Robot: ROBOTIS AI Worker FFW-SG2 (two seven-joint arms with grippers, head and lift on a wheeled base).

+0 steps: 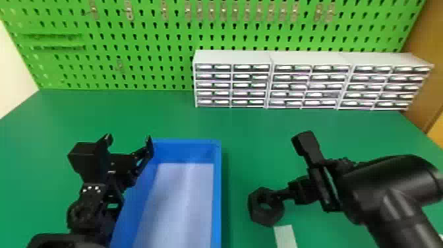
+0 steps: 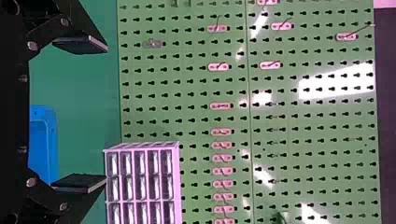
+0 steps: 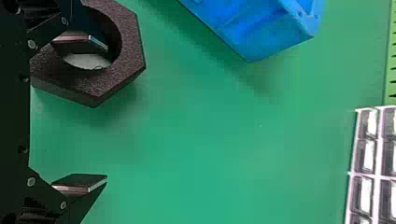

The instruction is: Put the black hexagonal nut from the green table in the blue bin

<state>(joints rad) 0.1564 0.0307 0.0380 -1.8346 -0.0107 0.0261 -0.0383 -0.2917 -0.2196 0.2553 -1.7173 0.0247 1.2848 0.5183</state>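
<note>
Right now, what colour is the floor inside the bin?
The floor is pale lavender; the head view shows it best.

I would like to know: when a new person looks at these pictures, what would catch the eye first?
Probably the blue bin, open in the head view's foreground. Next, the black hexagonal nut to its right, one finger of the open right claw at its hole. Behind them, white drawer units stand before a bright green pegboard.
</note>
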